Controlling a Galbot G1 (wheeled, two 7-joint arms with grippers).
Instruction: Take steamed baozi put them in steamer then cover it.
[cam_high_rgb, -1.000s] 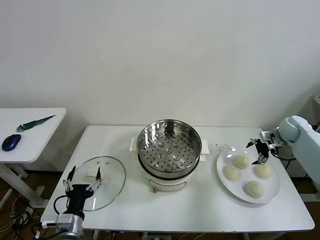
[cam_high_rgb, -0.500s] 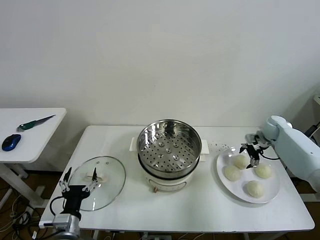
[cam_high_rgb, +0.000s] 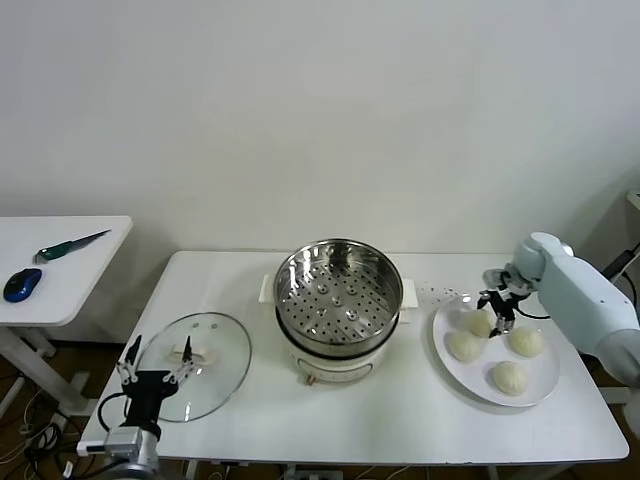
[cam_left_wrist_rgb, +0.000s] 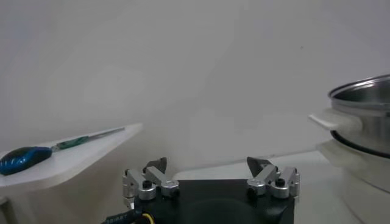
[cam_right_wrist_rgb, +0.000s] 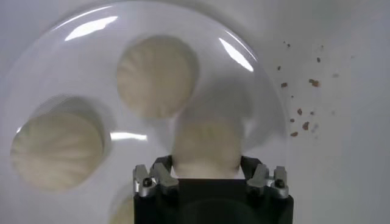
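Observation:
The steel steamer (cam_high_rgb: 338, 295) stands open on its white pot base at the table's middle. Four cream-white baozi lie on a white plate (cam_high_rgb: 545, 375) to its right. My right gripper (cam_high_rgb: 499, 305) is open and lowered over the bun at the back of the plate. In the right wrist view the gripper (cam_right_wrist_rgb: 206, 164) straddles this bun (cam_right_wrist_rgb: 206, 146), one finger on each side. The glass cover (cam_high_rgb: 205, 360) lies flat on the table's left. My left gripper (cam_high_rgb: 155, 365) is open and empty at the cover's near-left edge; the left wrist view also shows it (cam_left_wrist_rgb: 210, 167).
The other buns (cam_high_rgb: 464, 346), (cam_high_rgb: 526, 342), (cam_high_rgb: 508, 377) lie close round the one under my gripper. Crumbs dot the table between steamer and plate (cam_right_wrist_rgb: 301, 119). A side table at far left holds a blue mouse (cam_high_rgb: 22, 284) and a green knife (cam_high_rgb: 70, 246).
My right gripper has moved left and down across the plate, from over the right-hand bun to astride the bun at the back. My left gripper has drawn back slightly toward the table's near-left edge.

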